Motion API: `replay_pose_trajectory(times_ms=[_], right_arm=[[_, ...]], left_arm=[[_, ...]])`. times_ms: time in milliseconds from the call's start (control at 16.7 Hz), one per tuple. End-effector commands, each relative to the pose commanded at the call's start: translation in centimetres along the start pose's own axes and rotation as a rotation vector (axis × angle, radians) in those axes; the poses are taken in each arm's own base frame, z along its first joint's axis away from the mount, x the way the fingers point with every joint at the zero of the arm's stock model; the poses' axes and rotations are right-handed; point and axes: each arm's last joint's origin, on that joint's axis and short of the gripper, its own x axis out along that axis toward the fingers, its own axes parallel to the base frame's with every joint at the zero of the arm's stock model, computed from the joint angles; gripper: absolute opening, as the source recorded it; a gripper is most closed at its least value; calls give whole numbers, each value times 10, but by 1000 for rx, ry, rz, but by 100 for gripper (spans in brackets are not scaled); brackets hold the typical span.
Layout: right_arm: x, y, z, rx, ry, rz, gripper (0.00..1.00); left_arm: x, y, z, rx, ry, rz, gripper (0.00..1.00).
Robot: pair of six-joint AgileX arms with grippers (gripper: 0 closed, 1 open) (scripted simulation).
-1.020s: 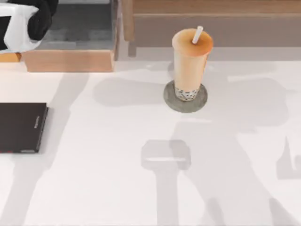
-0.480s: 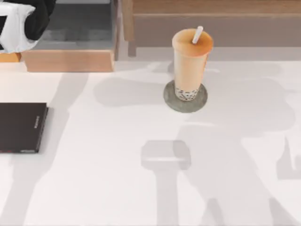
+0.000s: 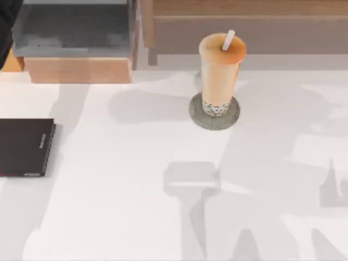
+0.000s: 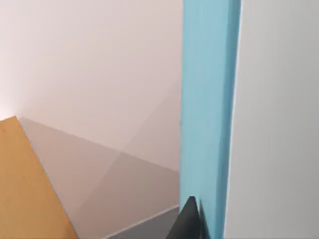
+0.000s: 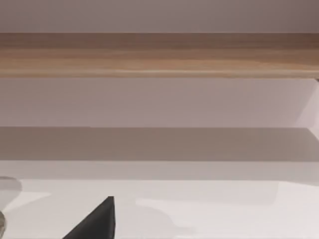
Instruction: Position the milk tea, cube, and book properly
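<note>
The milk tea (image 3: 220, 68), a peach-orange cup with a white straw, stands upright on a round grey disc (image 3: 214, 113) at the table's back middle. In the left wrist view the book (image 4: 209, 114) looms close, its teal cover beside white page edges (image 4: 279, 119). A dark finger (image 4: 190, 224) of my left gripper presses against the cover, so the gripper is shut on the book. My left arm (image 3: 5, 27) shows as a black sliver at the far top left corner. One dark fingertip (image 5: 97, 221) of my right gripper shows above the table. The cube is out of view.
A thin black slab (image 3: 24, 147) lies at the table's left edge. A wooden box with a grey inside (image 3: 76, 41) sits at the back left. A long wooden shelf (image 3: 244, 22) runs along the back right.
My left arm has slid left, almost out of the top view. The milk tea and the black slab have stayed put.
</note>
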Motion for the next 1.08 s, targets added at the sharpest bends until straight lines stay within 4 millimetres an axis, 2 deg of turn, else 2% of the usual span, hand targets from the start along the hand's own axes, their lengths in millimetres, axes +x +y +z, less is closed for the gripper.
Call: replay_pose_trajectory(times_ms=[120,300,600,840,1080], right_arm=[[0,0,0,0,0,0,100],[0,0,0,0,0,0,100],[0,0,0,0,0,0,100],[0,0,0,0,0,0,100],[0,0,0,0,0,0,100]], left_arm=[[-25,10,-4,175,-34,-20,0],[-63,21,-26,452,-26,-49,0],[-128,28,-91,841,153,-165,0],[-181,20,-147,991,376,-355,0],[-222,11,-180,1043,530,-526,0]])
